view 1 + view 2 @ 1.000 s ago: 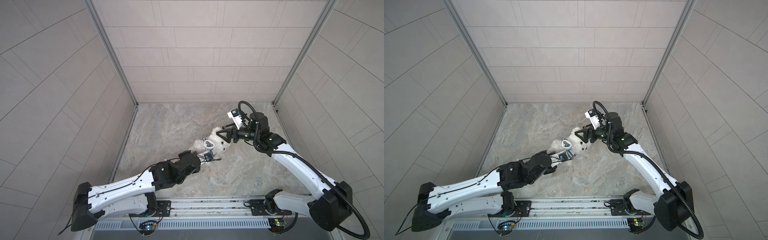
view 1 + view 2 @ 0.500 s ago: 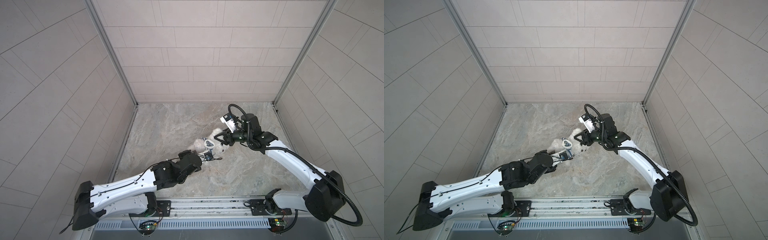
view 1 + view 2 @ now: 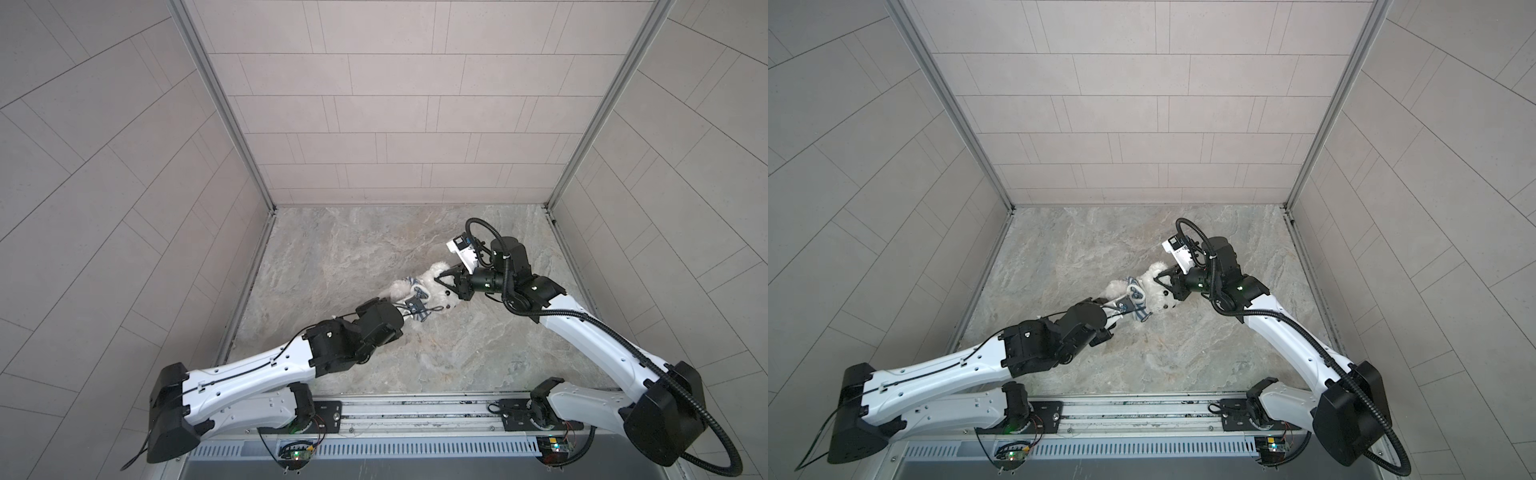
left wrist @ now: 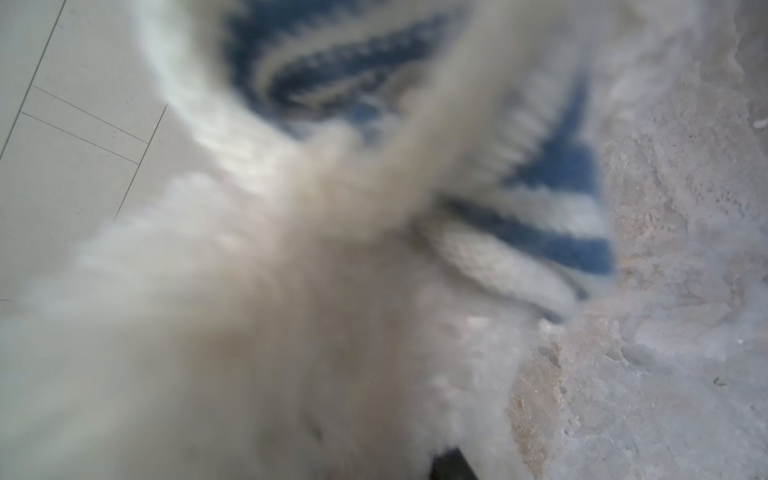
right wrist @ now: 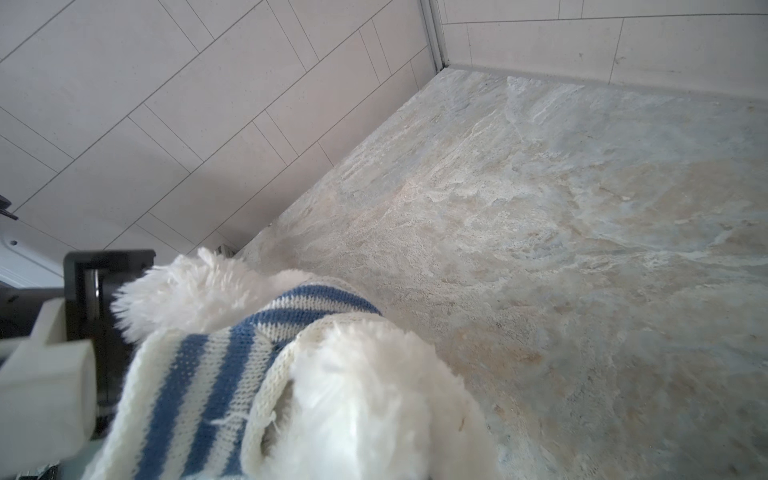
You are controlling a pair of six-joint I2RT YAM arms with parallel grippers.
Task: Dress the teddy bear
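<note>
teddy bear (image 3: 441, 296) on table (image 3: 353, 257); between left claw (image 3: 415, 309), right claw (image 3: 440, 280)

white fluffy teddy bear (image 5: 365, 395) in a blue-and-cream striped shirt (image 5: 199, 386) (marbled grey-beige floor (image 5: 540, 208)).

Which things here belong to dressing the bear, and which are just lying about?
Job: teddy bear; blue-and-white striped shirt, partly on it; left claw; right claw.
Lying about: no loose item seen, only the marbled tabletop.

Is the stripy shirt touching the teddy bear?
Touching. The right wrist view shows the striped shirt wrapped around the teddy bear, fur poking through its opening.
</note>
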